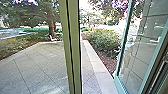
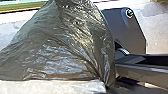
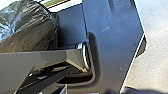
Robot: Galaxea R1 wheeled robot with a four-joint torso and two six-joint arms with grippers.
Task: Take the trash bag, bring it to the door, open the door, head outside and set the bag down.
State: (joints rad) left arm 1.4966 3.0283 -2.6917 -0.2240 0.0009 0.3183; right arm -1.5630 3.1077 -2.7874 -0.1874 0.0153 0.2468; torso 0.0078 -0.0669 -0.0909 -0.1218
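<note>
In the left wrist view, the trash bag (image 2: 62, 45) looms large and dark, its glossy film creased and drawn into long folds, overlapping part of the robot's wide dark plate (image 2: 122, 22) and lying right beside the jointed bar (image 2: 142, 68). The right wrist view has the bag too, partly behind the bar. The bag is near the robot's body, but I cannot tell whether the left claw is spread, pressed together or pinching it, nor whether the two touch. The right claw is likewise unreadable, spread or pressed together. In both wrist views the bag is cut off by the picture edge, so its full outline is hidden. A pale patch (image 2: 52, 87) borders its film, perhaps sunlit ground, though glare makes it hard to say.

In the head view, a green upright post (image 1: 73, 47) crosses the middle of the frame and hides a strip of the paving (image 1: 40, 65). On the right, a glass door (image 1: 142, 47) with a teal edge stands angled, reflections blurring what lies behind its pane. A tree (image 1: 52, 25) rises at upper left; shrubs (image 1: 105, 41) grow right of centre.
</note>
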